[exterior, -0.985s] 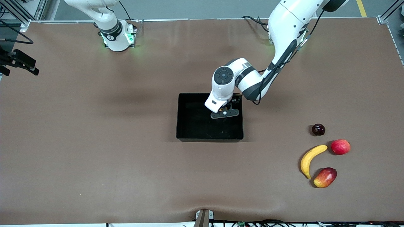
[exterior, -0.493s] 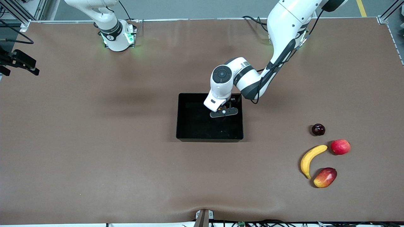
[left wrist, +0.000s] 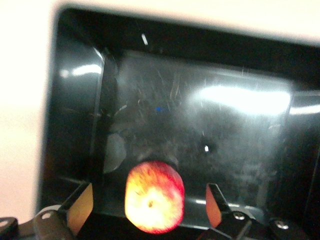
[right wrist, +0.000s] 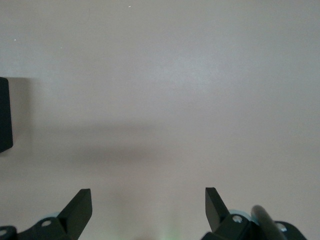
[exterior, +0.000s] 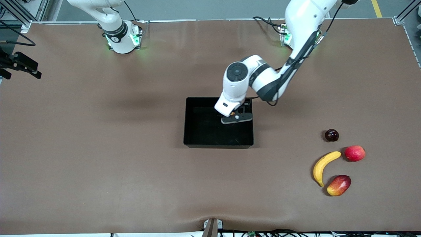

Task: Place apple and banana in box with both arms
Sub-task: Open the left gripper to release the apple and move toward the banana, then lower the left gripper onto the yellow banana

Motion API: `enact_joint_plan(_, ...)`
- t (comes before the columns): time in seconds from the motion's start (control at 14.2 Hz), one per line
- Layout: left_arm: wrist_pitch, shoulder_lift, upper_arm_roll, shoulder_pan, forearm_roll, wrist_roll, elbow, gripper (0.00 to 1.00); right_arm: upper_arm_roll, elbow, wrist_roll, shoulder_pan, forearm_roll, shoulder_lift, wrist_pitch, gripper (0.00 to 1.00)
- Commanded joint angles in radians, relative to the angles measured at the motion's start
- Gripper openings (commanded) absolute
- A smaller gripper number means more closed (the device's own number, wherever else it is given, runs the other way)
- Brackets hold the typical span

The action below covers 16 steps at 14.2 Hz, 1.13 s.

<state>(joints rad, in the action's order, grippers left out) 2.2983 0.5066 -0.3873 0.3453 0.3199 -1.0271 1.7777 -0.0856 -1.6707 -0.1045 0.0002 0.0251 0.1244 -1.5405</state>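
The black box [exterior: 185, 121] sits mid-table. My left gripper [exterior: 235, 117] hangs over the part of the box toward the left arm's end. In the left wrist view it [left wrist: 148, 194] is open. The red and yellow apple [left wrist: 154, 196] sits between its fingers, touching neither, with the box floor [left wrist: 215, 125] below it. In the front view the hand hides nearly all of the apple. The yellow banana [exterior: 323, 166] lies on the table toward the left arm's end, nearer the front camera than the box. My right gripper [right wrist: 148, 200] is open and empty over bare table, waiting.
Around the banana lie a pinkish-red round fruit [exterior: 355, 153], a red-and-yellow mango [exterior: 338, 185] and a small dark fruit [exterior: 331, 135]. My black right gripper juts in at the table edge at the right arm's end.
My left arm's wrist and hand have shifted a little toward the left arm's end over the box. The fruits on the table have not moved.
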Motion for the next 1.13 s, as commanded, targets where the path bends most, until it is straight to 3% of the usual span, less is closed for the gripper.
enact_joint_plan(0.0, -0.045, -0.062, -0.012, -0.099, -0.013, 0.120, 0.000, 1.00, -0.002, 0.012, -0.004, 0.000, -0.002, -0.005, 0.011, 1.00)
enact_joint_plan(0.28, -0.089, -0.066, -0.024, -0.251, -0.123, 0.420, -0.064, 1.00, -0.002, 0.011, -0.004, 0.003, -0.002, -0.005, 0.014, 1.00)
enact_joint_plan(0.84, -0.099, 0.003, -0.021, -0.501, -0.119, 1.000, -0.070, 1.00, -0.005, 0.008, -0.004, 0.000, -0.002, -0.005, 0.016, 1.00)
enact_joint_plan(1.06, -0.080, 0.030, -0.012, -0.557, -0.107, 1.126, -0.072, 1.00, -0.005, 0.009, -0.004, -0.002, -0.004, -0.005, 0.017, 1.00)
